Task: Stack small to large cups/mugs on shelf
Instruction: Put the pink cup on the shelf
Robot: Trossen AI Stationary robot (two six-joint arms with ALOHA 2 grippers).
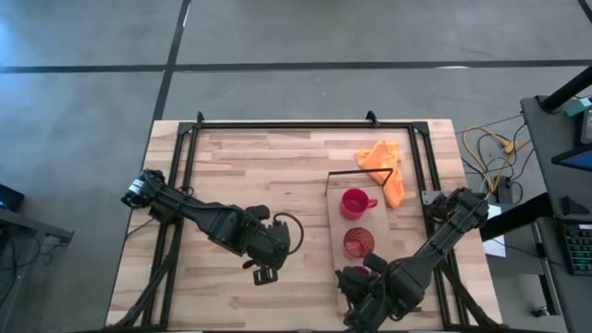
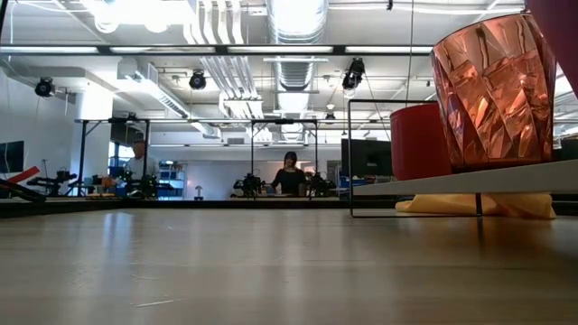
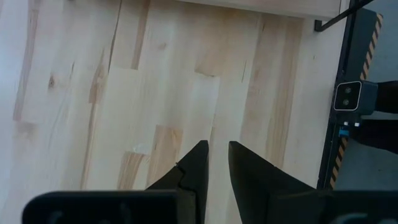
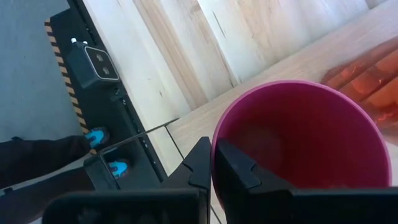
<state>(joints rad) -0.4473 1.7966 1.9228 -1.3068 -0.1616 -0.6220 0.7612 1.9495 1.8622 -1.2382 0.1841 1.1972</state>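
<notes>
The light-wood shelf (image 1: 344,222) lies on the table's right half. On it stand a red mug (image 1: 354,203) toward the far end and an orange-red translucent cup (image 1: 359,242) nearer. Both show in the low view, the mug (image 2: 420,140) behind the cup (image 2: 492,90). My right gripper (image 1: 368,270) is shut on the magenta-purple cup (image 4: 298,143), just near of the orange-red cup (image 4: 373,74). The magenta cup shows at the low view's top corner (image 2: 558,23). My left gripper (image 1: 266,273) hovers over bare tabletop left of the shelf, its fingers (image 3: 200,158) a narrow gap apart, empty. My right gripper pinches the magenta cup's rim (image 4: 214,146) on its near side, one finger (image 4: 235,168) inside the cup and one (image 4: 200,163) outside. The cup stays upright, mouth up. In the low view its bottom hangs above the shelf's top, lifted clear.
An orange cloth (image 1: 384,166) lies at the shelf's far right end. A black metal frame (image 1: 305,125) runs along the table's far, left and right sides. Bare tabletop (image 1: 250,176) lies left of the shelf. A person shows far off in the room (image 2: 289,176).
</notes>
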